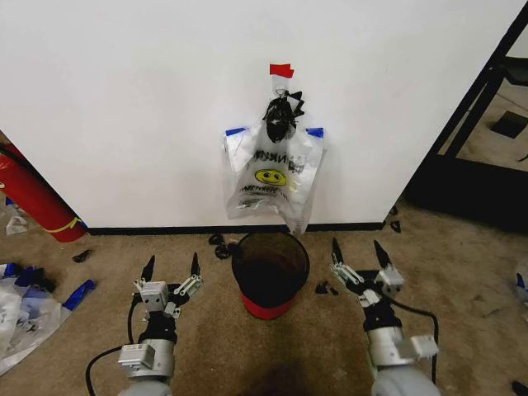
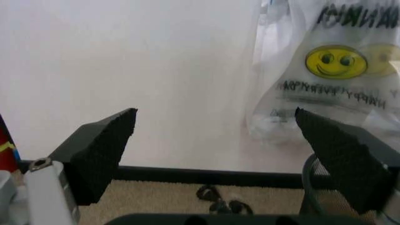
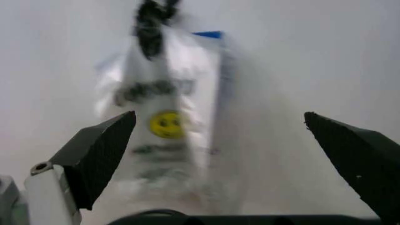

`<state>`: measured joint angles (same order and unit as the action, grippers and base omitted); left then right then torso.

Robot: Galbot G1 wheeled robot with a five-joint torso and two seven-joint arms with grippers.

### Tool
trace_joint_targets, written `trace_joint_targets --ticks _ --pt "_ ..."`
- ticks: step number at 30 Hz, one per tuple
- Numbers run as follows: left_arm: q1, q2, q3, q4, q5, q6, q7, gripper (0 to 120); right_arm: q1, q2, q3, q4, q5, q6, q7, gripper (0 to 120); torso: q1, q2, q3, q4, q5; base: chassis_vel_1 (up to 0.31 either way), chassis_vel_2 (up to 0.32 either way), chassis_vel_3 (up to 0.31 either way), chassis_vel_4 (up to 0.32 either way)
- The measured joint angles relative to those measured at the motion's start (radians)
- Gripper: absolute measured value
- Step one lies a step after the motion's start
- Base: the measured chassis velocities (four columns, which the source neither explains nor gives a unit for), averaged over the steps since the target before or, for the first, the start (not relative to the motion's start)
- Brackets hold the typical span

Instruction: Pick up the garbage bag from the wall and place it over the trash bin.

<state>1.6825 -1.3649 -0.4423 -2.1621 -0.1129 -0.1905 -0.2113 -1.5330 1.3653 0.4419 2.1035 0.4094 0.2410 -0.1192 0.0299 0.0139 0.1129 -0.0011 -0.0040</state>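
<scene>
Two hands, the left hand and right hand, are hanging wide open and empty over brown carpet, flanking the trash bin; the garbage bag is hanging on the white wall.

Both arms reached forward and low from the bottom of the head view, roughly level with each other and well apart. The left gripper pointed ahead with its two dark, tapered fingers spread wide and nothing between them. The right gripper was turned slightly inward, its fingers likewise spread wide and empty, a black cable looping from each wrist.
</scene>
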Motion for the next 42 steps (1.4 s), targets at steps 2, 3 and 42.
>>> trace_joint_targets --ticks 2,3,42 --pt "0.0 0.001 0.002 0.006 0.008 -0.004 -0.001 100 0.042 -0.017 -0.013 -0.023 0.059 -0.008 -0.052 100 0.0 0.0 0.0 0.0 0.0 0.0 0.0 0.0 0.0" --pt "-0.002 0.001 0.003 0.009 0.01 -0.004 -0.001 100 0.078 -0.028 -0.028 -0.039 0.104 -0.022 -0.084 100 0.0 0.0 0.0 0.0 0.0 0.0 0.0 0.0 0.0" --pt "-0.035 0.029 0.008 0.041 -0.017 0.015 -0.005 100 0.865 0.084 -0.231 -0.553 0.585 -0.232 -0.11 100 0.0 0.0 0.0 0.0001 -0.0002 0.0 0.0 0.0 0.0"
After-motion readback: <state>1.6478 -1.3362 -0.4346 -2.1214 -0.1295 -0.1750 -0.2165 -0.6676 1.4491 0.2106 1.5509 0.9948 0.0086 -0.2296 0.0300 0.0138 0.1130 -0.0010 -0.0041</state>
